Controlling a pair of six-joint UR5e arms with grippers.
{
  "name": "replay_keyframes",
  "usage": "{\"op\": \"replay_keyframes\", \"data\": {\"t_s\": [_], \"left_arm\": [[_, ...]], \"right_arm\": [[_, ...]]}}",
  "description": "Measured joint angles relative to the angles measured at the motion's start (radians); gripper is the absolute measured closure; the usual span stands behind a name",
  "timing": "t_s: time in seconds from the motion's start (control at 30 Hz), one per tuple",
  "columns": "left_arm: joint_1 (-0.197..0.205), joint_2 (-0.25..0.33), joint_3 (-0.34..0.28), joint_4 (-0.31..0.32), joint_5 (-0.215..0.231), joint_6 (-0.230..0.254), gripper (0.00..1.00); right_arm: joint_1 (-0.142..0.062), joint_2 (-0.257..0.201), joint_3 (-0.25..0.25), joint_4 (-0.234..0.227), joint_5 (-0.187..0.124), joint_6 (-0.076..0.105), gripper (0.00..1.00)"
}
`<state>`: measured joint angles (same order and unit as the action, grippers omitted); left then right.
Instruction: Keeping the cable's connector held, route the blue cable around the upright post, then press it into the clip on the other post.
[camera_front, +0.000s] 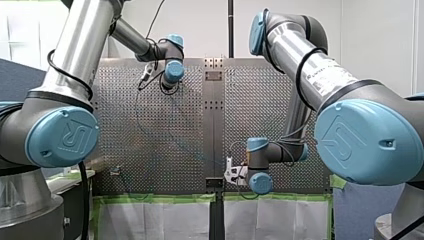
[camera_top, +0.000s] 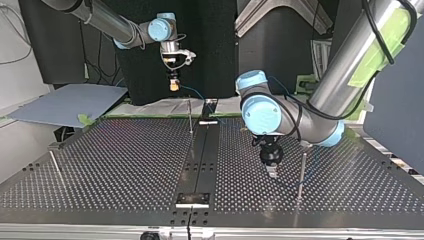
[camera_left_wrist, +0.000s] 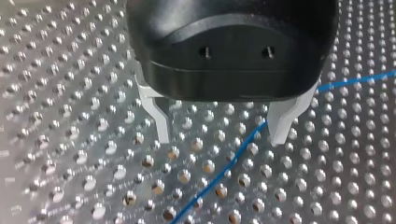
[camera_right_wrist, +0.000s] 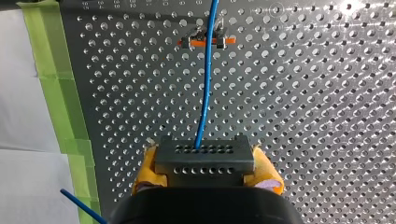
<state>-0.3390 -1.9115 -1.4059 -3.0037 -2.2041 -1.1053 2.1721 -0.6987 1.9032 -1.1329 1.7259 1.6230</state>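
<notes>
While my right gripper (camera_right_wrist: 205, 171) clamps the connector (camera_right_wrist: 204, 156) to anchor the blue cable (camera_right_wrist: 206, 93), my left gripper (camera_left_wrist: 219, 123), spread wide, straddles it at far left, seemingly poised to steer it.

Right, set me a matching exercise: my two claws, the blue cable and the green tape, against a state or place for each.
Things:
1. left claw
2. right claw
3. blue cable
4. green tape

States or places:
A. lies along the edge of the table
B. shut on the connector
C. open over the perforated surface
D. runs out of the connector, ahead of the claw

Pairs: 1-C, 2-B, 3-D, 4-A.
</notes>
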Motion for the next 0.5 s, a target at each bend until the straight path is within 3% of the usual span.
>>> {"op": "replay_keyframes", "data": {"t_s": [0.27,0.5], "left_arm": [[0.003,-0.008,0.000,0.074,-0.002,0.017,0.01],[-0.005,-0.064,0.000,0.097,0.001,0.041,0.01]], "right_arm": [[0.000,0.000,0.000,0.000,0.000,0.000,1.00],[0.000,0.000,0.000,0.002,0.000,0.000,1.00]]}}
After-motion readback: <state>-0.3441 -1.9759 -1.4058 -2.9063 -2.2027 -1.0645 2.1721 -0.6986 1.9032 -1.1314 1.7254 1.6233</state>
